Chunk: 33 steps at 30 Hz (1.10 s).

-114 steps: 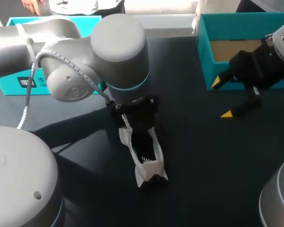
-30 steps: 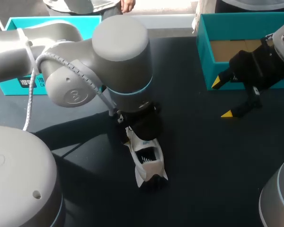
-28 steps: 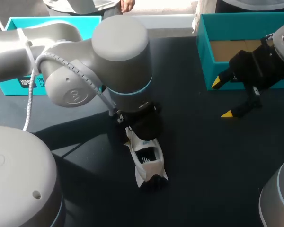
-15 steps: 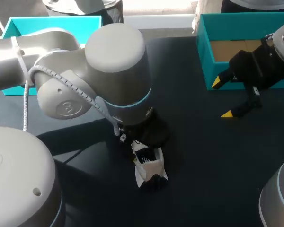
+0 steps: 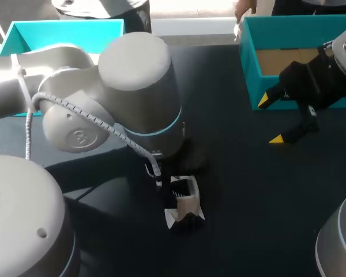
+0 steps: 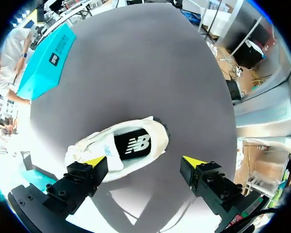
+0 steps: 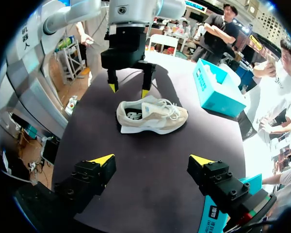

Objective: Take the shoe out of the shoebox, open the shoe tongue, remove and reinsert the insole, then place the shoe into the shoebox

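A cream sneaker (image 7: 155, 116) lies on its sole in the middle of the dark table. In the head view only its near end (image 5: 183, 205) shows below my left arm (image 5: 138, 86). My left gripper (image 6: 144, 161) hangs open just above the shoe (image 6: 94, 145), its yellow tips straddling the mouth where the black insole (image 6: 132, 145) with a white logo lies. From the right wrist view, that left gripper (image 7: 129, 90) stands over the shoe's heel end. My right gripper (image 5: 271, 119) is open and empty beside the teal shoebox (image 5: 248, 55), away from the shoe.
An open teal shoebox stands at the back left of the table, also seen as the box (image 7: 218, 87) beyond the shoe. The open shoebox with a brown floor stands at the back right. Bare dark tabletop (image 5: 248, 190) lies between shoe and right gripper.
My left arm has shifted toward the table's front along the shoe and now covers more of it. The right arm and the shoe have not moved.
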### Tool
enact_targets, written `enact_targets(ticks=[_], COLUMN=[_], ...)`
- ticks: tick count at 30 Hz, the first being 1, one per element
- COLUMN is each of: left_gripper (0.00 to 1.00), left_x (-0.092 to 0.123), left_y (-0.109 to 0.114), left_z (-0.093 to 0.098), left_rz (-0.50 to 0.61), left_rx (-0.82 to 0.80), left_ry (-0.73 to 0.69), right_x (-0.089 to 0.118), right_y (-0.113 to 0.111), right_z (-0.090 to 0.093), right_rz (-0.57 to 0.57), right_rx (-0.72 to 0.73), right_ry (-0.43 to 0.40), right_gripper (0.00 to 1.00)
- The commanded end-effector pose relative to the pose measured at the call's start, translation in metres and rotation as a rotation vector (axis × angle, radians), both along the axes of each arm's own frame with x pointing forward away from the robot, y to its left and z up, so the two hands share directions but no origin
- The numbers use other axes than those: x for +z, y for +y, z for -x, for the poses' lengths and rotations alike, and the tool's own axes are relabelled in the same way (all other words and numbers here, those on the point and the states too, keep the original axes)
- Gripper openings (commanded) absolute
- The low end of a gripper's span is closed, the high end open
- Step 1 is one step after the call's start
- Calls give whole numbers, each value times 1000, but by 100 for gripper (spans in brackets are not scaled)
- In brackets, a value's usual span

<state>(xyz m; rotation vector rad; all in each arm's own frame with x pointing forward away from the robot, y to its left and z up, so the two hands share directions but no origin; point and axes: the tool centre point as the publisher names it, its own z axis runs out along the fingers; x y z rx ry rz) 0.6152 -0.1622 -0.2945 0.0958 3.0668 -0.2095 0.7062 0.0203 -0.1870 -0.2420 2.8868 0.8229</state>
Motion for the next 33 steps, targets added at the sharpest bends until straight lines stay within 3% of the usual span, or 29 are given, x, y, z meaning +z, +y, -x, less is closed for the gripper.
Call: enact_targets(ticks=[1, 9, 15, 33], left_gripper=[100, 100, 100, 96], left_x=[-15, -45, -49, -94], left_y=[-20, -30, -35, -30], left_z=[19, 28, 25, 30], left_rz=[-36, -60, -64, -100], left_rx=[163, 170, 174, 241], left_ry=[11, 55, 43, 63], right_x=[-1, -1, -1, -1], right_y=[1, 1, 1, 1], right_z=[-1, -1, -1, -1], right_rz=[2, 2, 2, 2], right_rx=[1, 1, 1, 1], right_ry=[2, 2, 2, 2], right_gripper=[100, 100, 100, 100])
